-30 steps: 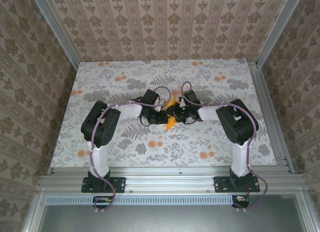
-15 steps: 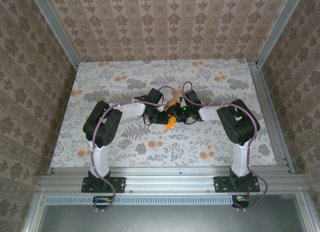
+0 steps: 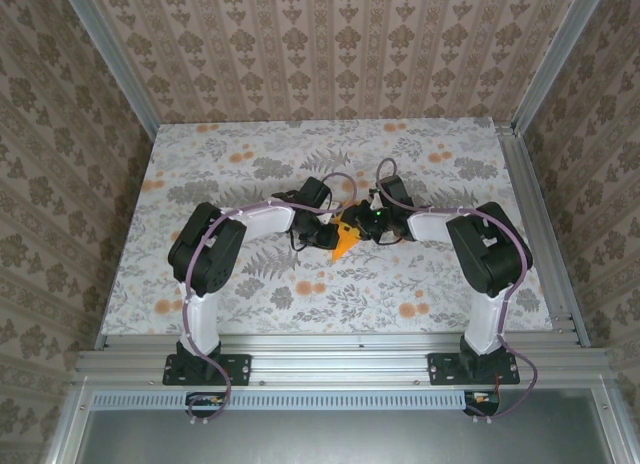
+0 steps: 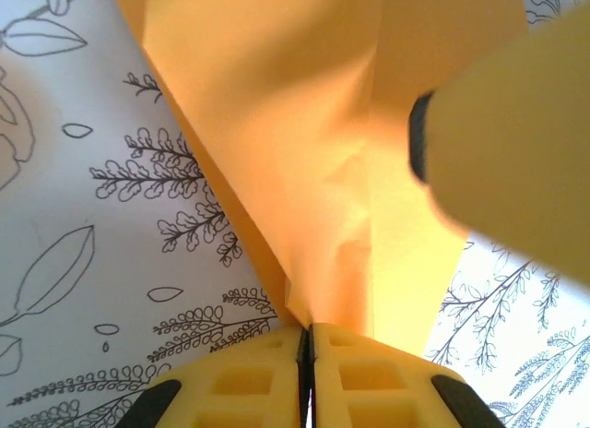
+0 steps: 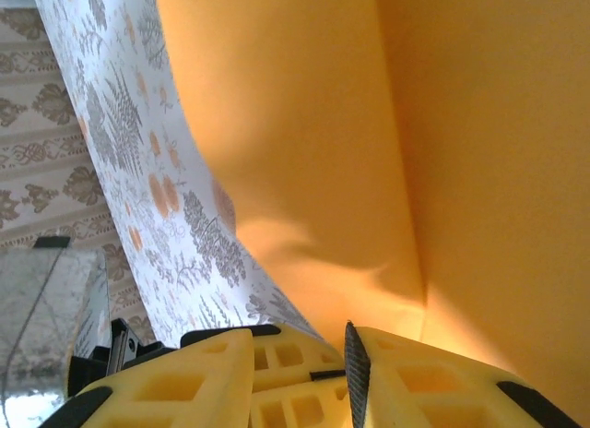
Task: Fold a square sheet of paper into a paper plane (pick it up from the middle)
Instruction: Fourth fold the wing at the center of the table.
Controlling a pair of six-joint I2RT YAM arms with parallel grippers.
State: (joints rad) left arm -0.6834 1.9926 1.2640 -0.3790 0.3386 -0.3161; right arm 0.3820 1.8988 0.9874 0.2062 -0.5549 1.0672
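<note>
Paper [image 4: 277, 124] sits pinched tight in the left gripper [image 4: 306, 340], likely steadied for creasing, while the right gripper [image 5: 343, 347] meets it ahead, its fingers partly open.

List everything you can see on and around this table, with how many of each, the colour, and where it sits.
folded paper sheet: one, bright orange, held in the left gripper above the middle of the cloth
floral cloth: one, pale grey with grey leaves and small orange flowers, covering the tabletop
wallpaper panels: three, beige with a brown pattern, behind and at both sides of the table
metal frame: one, silver, along the near edge and up the corners
left arm: one, black and white, reaching in from the near left
right arm: one, black and white, reaching in from the near right
left gripper: one, yellow fingers, shut on the paper
right gripper: one, yellow fingers, partly open near the paper
</note>
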